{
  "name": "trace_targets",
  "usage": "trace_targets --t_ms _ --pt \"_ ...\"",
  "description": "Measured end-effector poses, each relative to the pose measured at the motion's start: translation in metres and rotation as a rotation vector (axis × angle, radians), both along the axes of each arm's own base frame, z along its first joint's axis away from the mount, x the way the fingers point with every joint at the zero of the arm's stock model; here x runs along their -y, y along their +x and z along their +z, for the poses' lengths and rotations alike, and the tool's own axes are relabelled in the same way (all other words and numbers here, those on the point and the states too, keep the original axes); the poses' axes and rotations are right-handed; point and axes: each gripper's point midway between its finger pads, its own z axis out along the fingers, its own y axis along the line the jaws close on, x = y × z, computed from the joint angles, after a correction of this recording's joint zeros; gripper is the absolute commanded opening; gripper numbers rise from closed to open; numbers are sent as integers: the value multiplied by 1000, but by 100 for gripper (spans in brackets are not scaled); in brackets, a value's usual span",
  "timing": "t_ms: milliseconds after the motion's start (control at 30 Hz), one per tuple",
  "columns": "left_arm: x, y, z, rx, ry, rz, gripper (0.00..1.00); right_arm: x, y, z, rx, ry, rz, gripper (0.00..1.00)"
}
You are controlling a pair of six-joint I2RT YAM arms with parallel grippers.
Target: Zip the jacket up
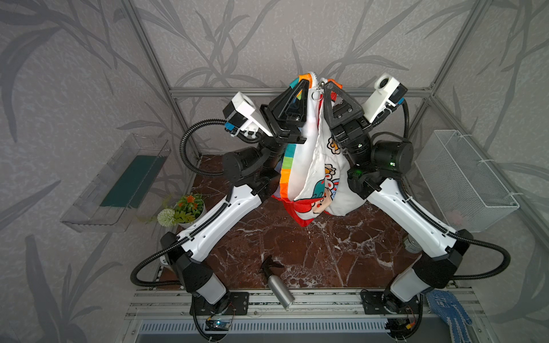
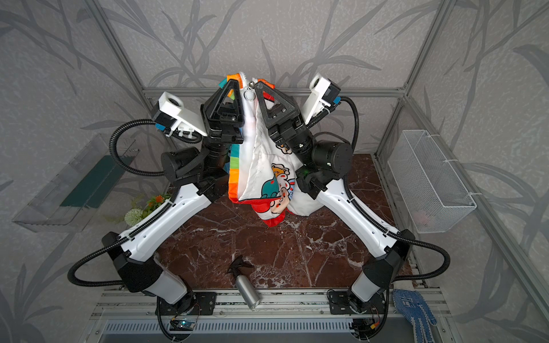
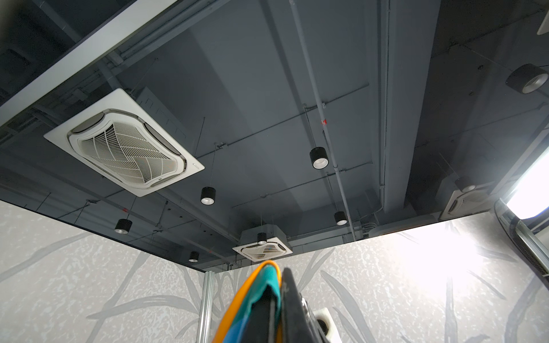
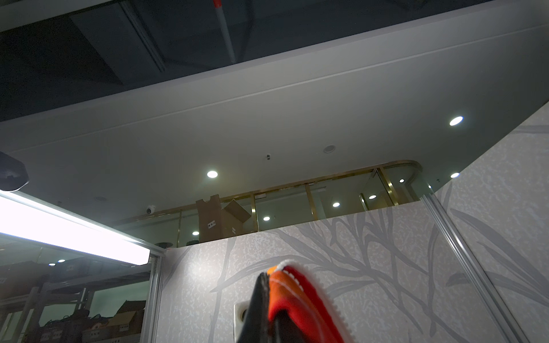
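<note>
**A:** Where is the jacket (image 1: 315, 166)?

**B:** Off the surface (image 1: 297, 246) and up in the air, hanging between the two arms in both top views. Each arm grips one top corner of it, and the rest droops down, with the red part lowest, over the brown marble. I cannot tell whether that red end touches the marble.

**A:** And the left tool (image 1: 304, 82)?

**B:** Clamped tight on the rainbow-striped edge. The left wrist view shows orange and teal cloth pinched between its black fingers (image 3: 289, 297).

**A:** The right tool (image 1: 327, 85)?

**B:** Also fully closed, on the orange and red corner of the opposite edge. In the right wrist view a strip of white zipper teeth runs along that cloth.

**A:** How do the two tools stand to each other?

**B:** Both point upward, tips close together but apart. A metal ring (image 1: 316, 95) on the zipper pull dangles between them, just below the tips. Beneath the ring, white padded cloth runs down the middle, with the rainbow strip on the left and cartoon prints on the right.

**A:** Anything else around?

**B:** A silver spray bottle (image 1: 277, 285) lies at the near edge. There is a potted plant (image 1: 185, 209) by the left arm, a white wire basket (image 1: 463, 181) on the right wall and a blue glove (image 1: 451, 308) at the near right corner.
</note>
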Motion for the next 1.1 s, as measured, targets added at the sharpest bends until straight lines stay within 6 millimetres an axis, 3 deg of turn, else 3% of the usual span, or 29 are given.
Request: trace_targets --t_ms 1100 --pt "0 4 0 -21 -17 -23 0 -4 3 -3 -9 -10 11 0"
